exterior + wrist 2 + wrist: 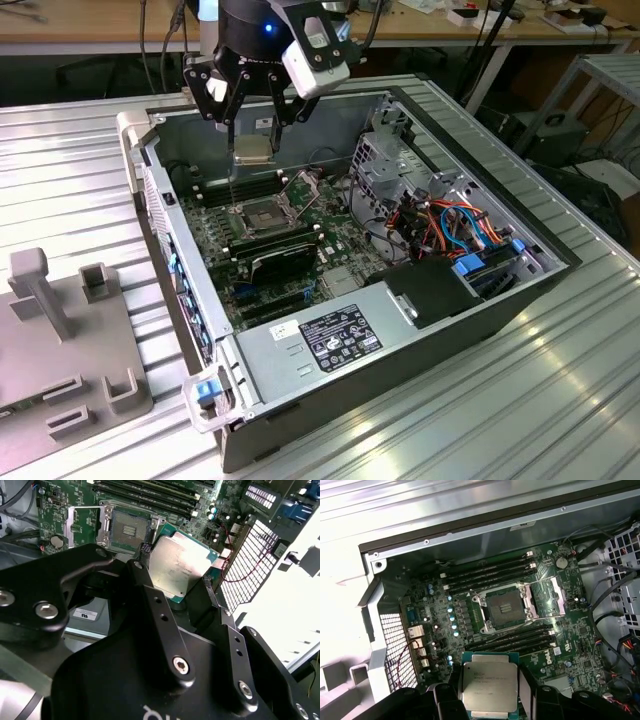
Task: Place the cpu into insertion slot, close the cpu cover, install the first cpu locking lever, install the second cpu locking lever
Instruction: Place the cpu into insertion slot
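The cpu [488,685] hung in the air above the motherboard [435,610], clamped by two opposite edges between the black fingers of the gripper [253,137]. Its silver-grey top faced up and it looked roughly level. In the exterior view it sat well above the insertion slot [262,213], not yet touching anything below.

I judged the chip to be light, thin and stiff, with a smooth metal lid that could slide under a loose pinch. The green rim around that lid seemed the right place to hold it, as the gripper did, leaving the underside free. That underside and the socket's contacts were probably the fragile parts, so a tilted or dropped landing would be the risk.

The insertion slot lay bare and empty, and the cpu cover [551,597] stood swung open beside it, on its hinge. Long black memory slots [485,575] ran on both sides of the socket. I could make out the locking levers.

All of it sat inside an open computer case [300,352], lying on its side on a ribbed metal worktop [80,150].
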Robot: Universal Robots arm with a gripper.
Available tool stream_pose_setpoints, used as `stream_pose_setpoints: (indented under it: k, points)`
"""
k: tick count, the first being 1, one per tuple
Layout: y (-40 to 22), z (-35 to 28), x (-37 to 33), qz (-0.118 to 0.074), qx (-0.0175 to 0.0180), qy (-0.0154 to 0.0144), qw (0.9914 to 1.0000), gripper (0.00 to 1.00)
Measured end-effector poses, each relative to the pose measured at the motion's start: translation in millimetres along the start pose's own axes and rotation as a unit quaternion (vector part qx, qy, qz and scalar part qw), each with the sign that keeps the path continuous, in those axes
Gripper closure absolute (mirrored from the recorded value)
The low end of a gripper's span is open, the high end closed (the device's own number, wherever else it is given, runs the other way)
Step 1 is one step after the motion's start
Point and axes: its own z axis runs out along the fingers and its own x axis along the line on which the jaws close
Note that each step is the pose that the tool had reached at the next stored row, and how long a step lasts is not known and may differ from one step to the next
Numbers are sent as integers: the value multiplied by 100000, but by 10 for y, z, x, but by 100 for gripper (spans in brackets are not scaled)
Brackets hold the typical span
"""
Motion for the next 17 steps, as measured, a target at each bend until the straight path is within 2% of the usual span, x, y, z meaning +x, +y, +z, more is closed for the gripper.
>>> stream_pose_setpoints:
  k: [12,15,17]
  points:
    - [0,0,-2,732,30,-37,99997,46]
    - [0,0,-2,1532,47,-76,99988,46]
    - [1,1,-3,2867,76,-132,99959,46]
